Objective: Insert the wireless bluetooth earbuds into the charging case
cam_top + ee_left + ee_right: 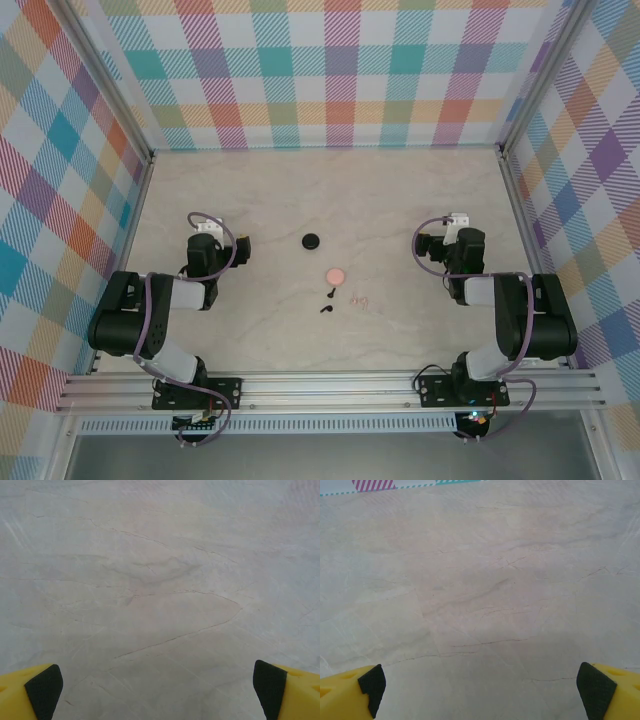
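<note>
Now, on the top view I see the black case (312, 241) near the middle of the table (260, 190), with the pink case (335, 274) at its 5 o'clock. The black earbuds (325, 310) lie loose at 6 o'clock of the pink case, and the pink earbuds (357, 298) are near, at their 3 o'clock. My left gripper (157, 687) and right gripper (482, 684) both stand spread wide over bare tabletop, holding nothing.

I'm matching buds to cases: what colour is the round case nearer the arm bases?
The case is pink, clearest in the top view.
</note>
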